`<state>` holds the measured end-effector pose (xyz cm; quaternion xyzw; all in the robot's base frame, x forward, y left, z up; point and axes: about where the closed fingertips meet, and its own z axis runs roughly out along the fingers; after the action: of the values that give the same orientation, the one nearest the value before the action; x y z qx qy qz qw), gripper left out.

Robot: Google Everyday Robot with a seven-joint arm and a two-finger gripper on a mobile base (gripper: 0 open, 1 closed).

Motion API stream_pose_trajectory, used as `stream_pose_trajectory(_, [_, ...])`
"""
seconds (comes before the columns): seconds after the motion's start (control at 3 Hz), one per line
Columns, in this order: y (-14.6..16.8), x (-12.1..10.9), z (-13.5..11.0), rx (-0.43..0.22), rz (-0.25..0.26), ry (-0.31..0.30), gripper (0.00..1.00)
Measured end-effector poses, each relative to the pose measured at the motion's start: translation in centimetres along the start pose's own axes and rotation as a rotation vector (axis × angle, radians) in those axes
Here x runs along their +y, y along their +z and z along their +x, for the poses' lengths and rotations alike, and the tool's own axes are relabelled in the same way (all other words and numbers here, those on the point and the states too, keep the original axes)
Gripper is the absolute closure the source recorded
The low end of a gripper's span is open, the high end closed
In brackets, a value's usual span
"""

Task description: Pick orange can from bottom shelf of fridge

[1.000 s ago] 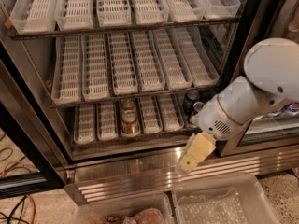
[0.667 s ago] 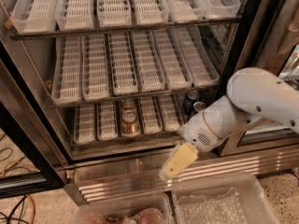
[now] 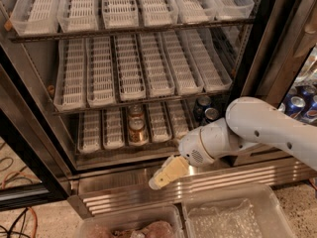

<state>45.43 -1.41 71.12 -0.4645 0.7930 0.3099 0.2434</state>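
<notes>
The orange can (image 3: 137, 129) stands upright in a middle lane of the bottom shelf (image 3: 101, 131), near its front edge, with a second similar can (image 3: 135, 111) right behind it. The fridge (image 3: 250, 58) is open, and its upper racks hold only white lanes. My gripper (image 3: 164, 174), cream-coloured, hangs in front of the ribbed steel base (image 3: 237, 177). It is below and slightly right of the orange can, outside the shelf and not touching the can. The white arm (image 3: 262, 128) reaches in from the right.
Two dark blue cans (image 3: 207, 109) stand at the right end of the bottom shelf, close to my arm. More blue cans (image 3: 297, 105) show at the far right. Two clear plastic bins (image 3: 228, 217) sit on the floor in front. Cables (image 3: 20, 217) lie at lower left.
My arm has swung left and lower. The gripper has moved from below the shelf's right end to below and slightly right of the orange can's lane. The cans have not moved.
</notes>
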Motion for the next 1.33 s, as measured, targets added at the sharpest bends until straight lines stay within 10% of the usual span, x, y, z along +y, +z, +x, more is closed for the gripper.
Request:
stream_pose_trajectory(0.33, [0.0, 0.0, 0.0, 0.0, 0.0, 0.0, 0.0])
stream_pose_trajectory(1.33, [7.7, -5.2, -4.5, -0.287, 0.071, 0.129, 0.0])
